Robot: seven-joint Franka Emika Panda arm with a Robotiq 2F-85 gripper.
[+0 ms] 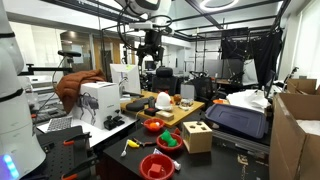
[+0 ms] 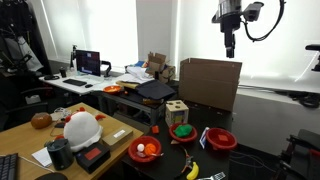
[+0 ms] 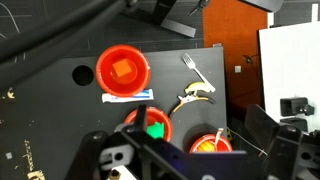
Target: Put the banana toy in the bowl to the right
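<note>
The banana toy (image 3: pixel 195 95) lies on the dark table (image 3: pixel 60 110) just beside a fork (image 3: pixel 190 67), near the front edge. The gripper (image 2: pixel 229 50) hangs high above with nothing visibly in it, and its jaws stand wide open. We judge it best to descend straight over the toy's middle, close across its slim curve clear of the fork, then lift well before crossing to the red bowl (image 2: pixel 219 139) on the right.

Quick headcount from up here: I count three red bowls (image 2: pixel 134 150) (image 2: pixel 190 135) (image 2: pixel 220 139) on the black counter (image 3: pixel 60 110), just one banana toy (image 3: pixel 195 95), one white fork (image 3: pixel 192 66) near it, and a single wooden cube (image 2: pixel 177 112) by the counter's edge.
</note>
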